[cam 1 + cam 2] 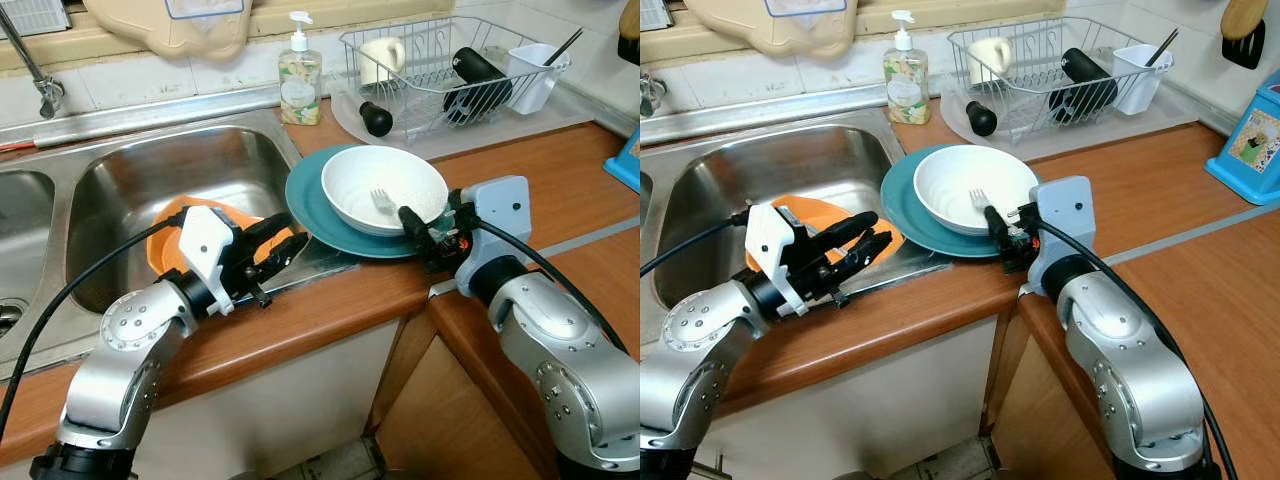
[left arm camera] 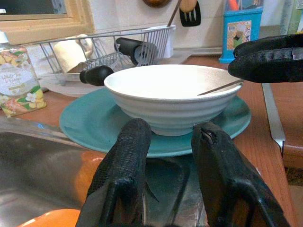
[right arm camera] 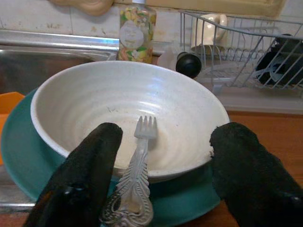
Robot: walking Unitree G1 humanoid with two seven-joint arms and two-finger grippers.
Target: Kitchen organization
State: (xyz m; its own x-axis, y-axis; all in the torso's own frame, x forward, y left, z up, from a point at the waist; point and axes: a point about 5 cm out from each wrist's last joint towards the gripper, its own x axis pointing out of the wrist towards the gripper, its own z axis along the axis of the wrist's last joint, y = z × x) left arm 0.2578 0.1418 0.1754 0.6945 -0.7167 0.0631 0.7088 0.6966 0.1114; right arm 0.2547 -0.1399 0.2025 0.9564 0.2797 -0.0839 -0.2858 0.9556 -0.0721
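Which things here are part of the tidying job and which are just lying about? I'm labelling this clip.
In play:
- white bowl, stacked on the teal plate
- fork resting in the bowl
- right gripper, open at the bowl's rim
- left gripper over the sink edge
- orange dish in the sink

Probably just lying about:
- soap bottle
- dish rack
- blue box

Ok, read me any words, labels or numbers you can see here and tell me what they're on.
Soap bottle: printed label with a few lines of script, too blurred to read.
Blue box: a picture panel on its front, any lettering too small to read.
No other text can be made out.
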